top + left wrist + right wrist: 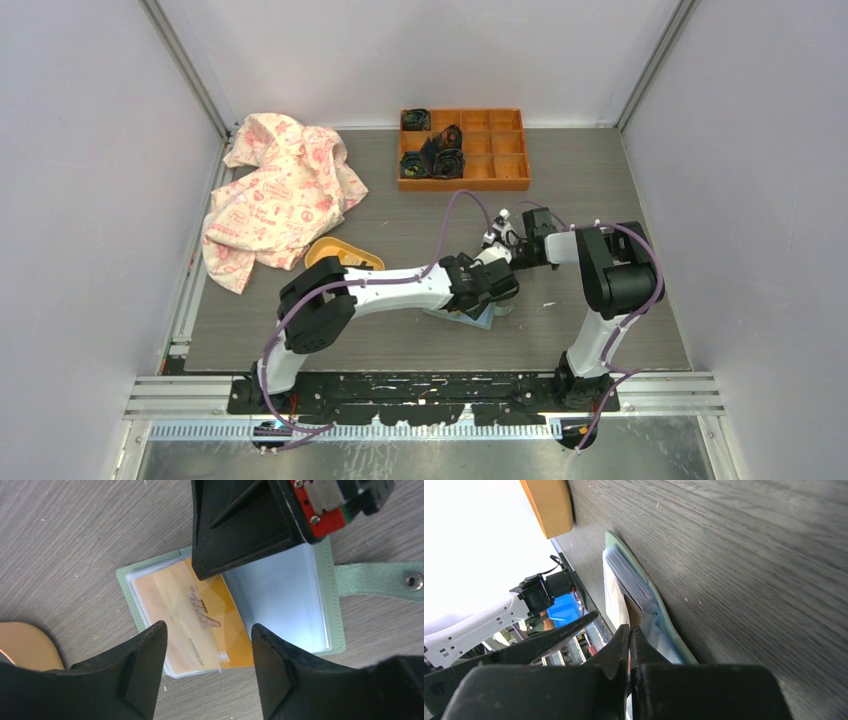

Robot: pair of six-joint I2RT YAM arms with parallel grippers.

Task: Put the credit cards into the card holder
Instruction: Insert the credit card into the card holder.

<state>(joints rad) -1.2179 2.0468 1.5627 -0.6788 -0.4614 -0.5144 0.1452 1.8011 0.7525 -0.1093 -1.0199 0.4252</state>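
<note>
Mint-green card holder (336, 605) lies open & flat on the grey wood-grain table (75, 530), near front centre, btwn the two arms. Its strap (380, 577) w/ a round snap (411, 581) sticks out to one side. An orange credit card (227, 625) w/ printed lettering lies on one page, partly under a cloudy clear sleeve (175, 615). The other page shows bluish clear sleeves.

Left gripper (207, 630) hovers right over the orange card, fingers spread wide, nothing btwn them. Right gripper (629, 635) has its fingers pressed together, tips down at the holder's sleeves by the fold. Can't tell if a sleeve leaf is pinched.

Yellow-orange dish (343, 254) sits near the holder, on the left arm's side. At the far edge: orange tray (500, 183) w/ dark items (440, 155) in a few compartments. Pink-patterned cloth (280, 190) lies crumpled at far left.
</note>
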